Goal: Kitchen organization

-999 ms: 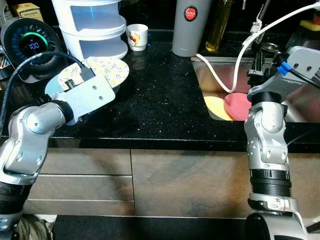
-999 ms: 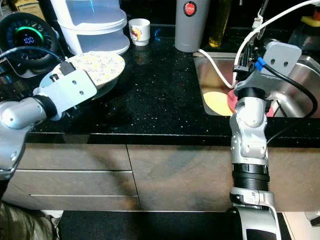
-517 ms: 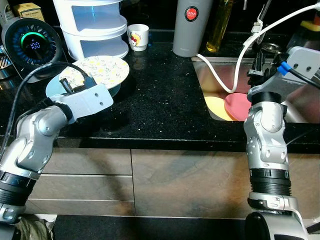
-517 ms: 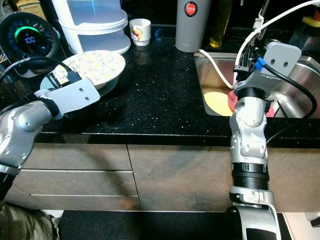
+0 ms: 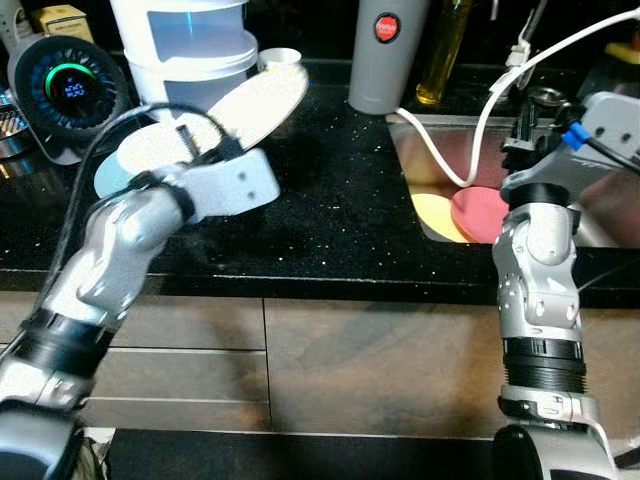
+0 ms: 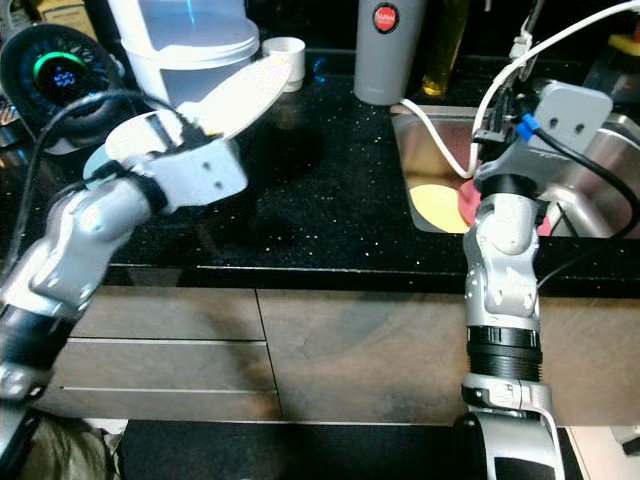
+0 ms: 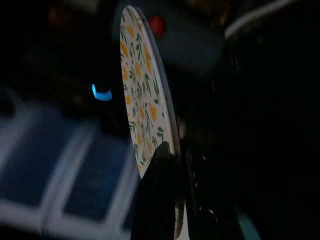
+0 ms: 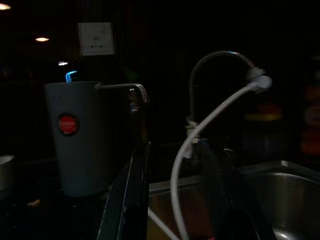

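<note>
The left gripper point(image 7: 172, 165) has the floral plate point(image 5: 262, 103) pinched at its rim, fingers point(image 7: 157, 170) clamped on either side of the edge, and the plate is up off the black counter point(image 5: 330, 200), tilted, its far edge just in front of the white cup point(image 6: 280, 50). Under the arm, a light blue plate point(image 5: 105, 175) sits on the counter near its left end, with the stacked white container point(image 5: 185, 45) close behind and the round black appliance point(image 5: 65, 85) at the back left corner. Between the lifted plate and the sink point(image 5: 440, 160) there is a wide run of bare counter. The grey jug point(image 5: 385, 50) stands at the back edge, beside the sink's rear corner. In the basin lie a yellow plate point(image 5: 432, 212) and a pink plate point(image 5: 478, 208), a white hose point(image 5: 450, 165) looping over them. The right gripper point(image 8: 180, 190) hovers at the sink; whether its fingers are apart, I cannot tell.
</note>
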Motion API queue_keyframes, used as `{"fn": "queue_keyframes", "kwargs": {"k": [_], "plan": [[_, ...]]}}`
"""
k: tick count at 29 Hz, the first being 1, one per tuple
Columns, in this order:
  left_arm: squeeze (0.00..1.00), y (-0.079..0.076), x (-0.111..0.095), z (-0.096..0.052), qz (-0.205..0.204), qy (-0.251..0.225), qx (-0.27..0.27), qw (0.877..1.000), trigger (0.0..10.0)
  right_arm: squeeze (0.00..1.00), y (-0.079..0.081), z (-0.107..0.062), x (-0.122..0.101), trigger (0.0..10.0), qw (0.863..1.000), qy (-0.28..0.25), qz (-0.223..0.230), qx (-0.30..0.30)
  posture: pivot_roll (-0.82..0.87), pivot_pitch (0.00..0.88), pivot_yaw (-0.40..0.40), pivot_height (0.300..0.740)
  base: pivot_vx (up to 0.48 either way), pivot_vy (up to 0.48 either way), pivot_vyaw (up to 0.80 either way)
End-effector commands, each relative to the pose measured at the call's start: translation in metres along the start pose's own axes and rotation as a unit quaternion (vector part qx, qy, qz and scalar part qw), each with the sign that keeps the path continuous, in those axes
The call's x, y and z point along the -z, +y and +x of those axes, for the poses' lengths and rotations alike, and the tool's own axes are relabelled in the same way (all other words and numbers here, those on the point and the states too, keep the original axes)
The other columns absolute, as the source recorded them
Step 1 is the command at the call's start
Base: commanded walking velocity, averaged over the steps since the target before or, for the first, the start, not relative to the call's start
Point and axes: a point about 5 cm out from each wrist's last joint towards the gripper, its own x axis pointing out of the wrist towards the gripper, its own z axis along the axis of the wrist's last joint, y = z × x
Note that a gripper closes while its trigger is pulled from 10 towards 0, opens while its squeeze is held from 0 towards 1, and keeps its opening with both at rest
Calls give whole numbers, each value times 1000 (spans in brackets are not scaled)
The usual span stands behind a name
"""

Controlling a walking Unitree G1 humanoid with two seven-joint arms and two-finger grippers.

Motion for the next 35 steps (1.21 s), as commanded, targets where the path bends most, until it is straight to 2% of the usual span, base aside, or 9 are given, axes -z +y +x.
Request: {"fn": "queue_keyframes", "kwargs": {"k": [1,5,18,20,24,25,27,28,35], "plan": [[0,-12,-18,21,30,-48,14,998,3451,0,-1,-1,-5,10000,1000,-12,1,5,72,42,24,740,0,0,0],[0,-34,-37,57,53,-87,62,993,10000,0,-6,-4,-9,10000,1000,-19,-9,17,33,51,55,740,0,0,0],[0,-94,-62,83,244,-151,213,934,10000,0,-45,-18,-25,10000,994,-40,-58,87,-62,63,129,740,0,0,0],[1000,-96,-69,84,250,-176,201,931,10000,0,-47,-20,-26,10000,993,-38,-60,90,-62,63,127,740,0,0,0],[1000,-89,-76,88,240,-196,146,940,10000,0,-44,-20,-25,10000,994,-35,-57,87,-55,63,119,740,0,0,0],[475,-83,-77,90,236,-196,119,944,10000,0,-42,-19,-24,10000,994,-35,-55,84,-52,63,113,740,0,0,0],[475,-80,-77,91,234,-195,102,947,10000,0,-41,-19,-24,10000,995,-34,-54,83,-52,63,113,740,0,0,0],[0,-76,-76,92,232,-193,87,949,10000,0,-41,-18,-24,10000,995,-34,-53,81,-44,63,103,740,0,0,0],[0,-36,-43,85,164,-132,-2,978,10000,0,-33,-15,-21,10000,997,-24,-43,65,-9,66,72,740,0,0,0]]}}
